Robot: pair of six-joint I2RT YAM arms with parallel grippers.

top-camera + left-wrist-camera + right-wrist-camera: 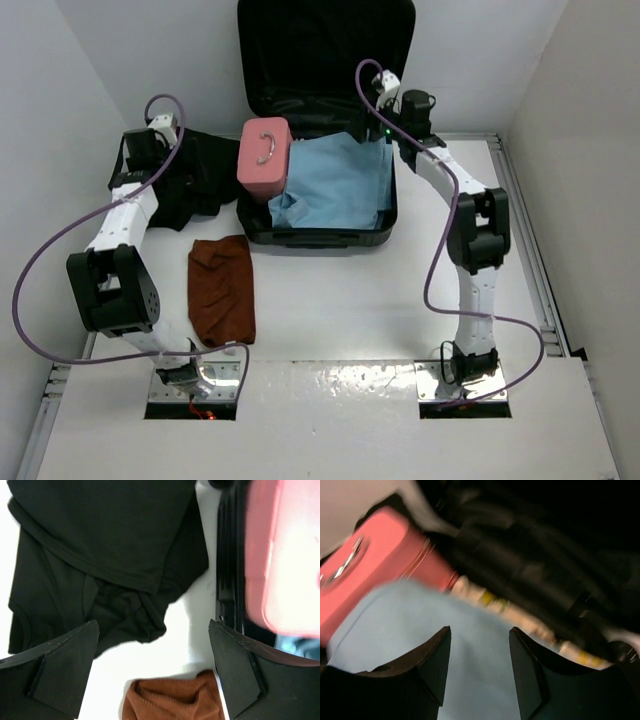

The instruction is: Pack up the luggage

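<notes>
Open luggage at the far middle of the tabletop, both arms beside it.

The luggage (318, 238) lies with its base flat and its opening facing up. Its lid stands upright at the far side, and its long axis seems to run left to right. The white tabletop (340, 310) is bare in front of it and along its right wall. A blue cloth (340, 185) covers the middle and right of the base, up to the right rim. A black garment (200, 175) lies just beside the left wall. A brown cloth (222, 290) lies near the front left corner. A pink case (263, 160) stands in the left part of the base. The left end effector (152, 625) is spread wide over the black garment and holds nothing. The right end effector (480, 630) is partly spread over the blue cloth and also holds nothing.
</notes>
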